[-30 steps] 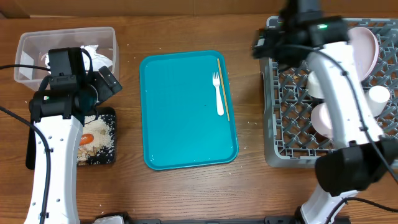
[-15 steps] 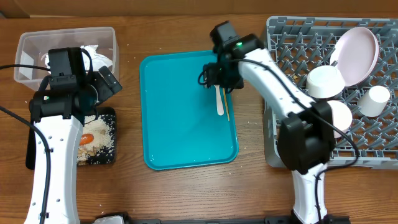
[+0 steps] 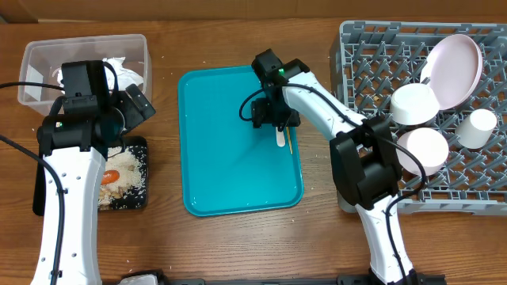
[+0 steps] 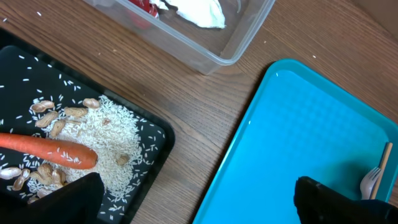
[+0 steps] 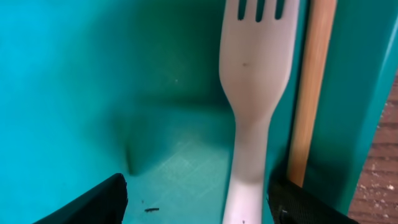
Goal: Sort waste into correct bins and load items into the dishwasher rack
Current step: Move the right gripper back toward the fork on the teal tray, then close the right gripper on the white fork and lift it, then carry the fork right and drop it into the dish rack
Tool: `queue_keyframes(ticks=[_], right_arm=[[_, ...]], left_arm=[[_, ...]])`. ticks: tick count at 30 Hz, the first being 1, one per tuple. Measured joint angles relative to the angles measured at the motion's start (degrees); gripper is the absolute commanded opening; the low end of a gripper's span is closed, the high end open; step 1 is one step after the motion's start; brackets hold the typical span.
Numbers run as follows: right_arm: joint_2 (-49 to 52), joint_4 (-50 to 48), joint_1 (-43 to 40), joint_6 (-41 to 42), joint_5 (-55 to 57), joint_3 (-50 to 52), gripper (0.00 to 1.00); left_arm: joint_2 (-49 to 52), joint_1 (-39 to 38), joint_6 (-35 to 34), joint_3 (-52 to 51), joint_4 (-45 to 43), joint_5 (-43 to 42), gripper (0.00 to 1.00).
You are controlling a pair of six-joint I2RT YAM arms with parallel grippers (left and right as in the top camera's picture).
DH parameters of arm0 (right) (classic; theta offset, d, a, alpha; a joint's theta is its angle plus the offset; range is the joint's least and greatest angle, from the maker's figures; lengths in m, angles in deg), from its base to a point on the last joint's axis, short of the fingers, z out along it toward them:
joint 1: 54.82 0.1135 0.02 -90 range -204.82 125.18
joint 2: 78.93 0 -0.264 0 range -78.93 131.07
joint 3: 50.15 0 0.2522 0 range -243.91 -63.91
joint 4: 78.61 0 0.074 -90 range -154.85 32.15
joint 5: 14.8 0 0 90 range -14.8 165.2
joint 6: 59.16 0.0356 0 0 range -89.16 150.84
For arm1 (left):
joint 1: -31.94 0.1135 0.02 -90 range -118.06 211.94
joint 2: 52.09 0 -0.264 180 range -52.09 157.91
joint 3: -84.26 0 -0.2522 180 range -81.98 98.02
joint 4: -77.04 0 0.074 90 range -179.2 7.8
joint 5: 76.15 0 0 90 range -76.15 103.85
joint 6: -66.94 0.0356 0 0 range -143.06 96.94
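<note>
Right wrist: fork (image 5: 255, 93) tines cut off up top, right hand (image 5: 198, 194) apart w/ handle btwn.

My right wrist view cuts the fork (image 5: 257, 93) at its tine tips, along the top edge. From overhead, my right gripper (image 3: 271, 117) covers most of the fork. In my left wrist view, the carrot (image 4: 46, 151) is cut by the edge.
</note>
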State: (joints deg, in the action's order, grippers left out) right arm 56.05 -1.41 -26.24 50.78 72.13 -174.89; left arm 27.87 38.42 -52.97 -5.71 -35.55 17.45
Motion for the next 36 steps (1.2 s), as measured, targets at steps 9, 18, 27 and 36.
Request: queue_keyframes(ticks=[9, 18, 27, 36], right_arm=[[0.26, 0.48, 0.02, 0.68, 0.50, 0.00, 0.27], [-0.09, -0.68, 1.22, 1.07, 0.66, 1.18, 0.04], [0.70, 9.42, 1.84, 1.01, -2.78, -2.93, 0.04], [2.45, 29.20, -10.86, -2.80, -3.67, -30.69, 0.04]], left_arm=[[0.00, 0.00, -0.02, 0.00, 0.00, 0.00, 1.00], [-0.02, 0.00, -0.02, 0.00, 0.00, 0.00, 1.00], [-0.02, 0.00, 0.00, 0.00, -0.02, 0.00, 1.00], [-0.02, 0.00, 0.00, 0.00, 0.00, 0.00, 1.00]])
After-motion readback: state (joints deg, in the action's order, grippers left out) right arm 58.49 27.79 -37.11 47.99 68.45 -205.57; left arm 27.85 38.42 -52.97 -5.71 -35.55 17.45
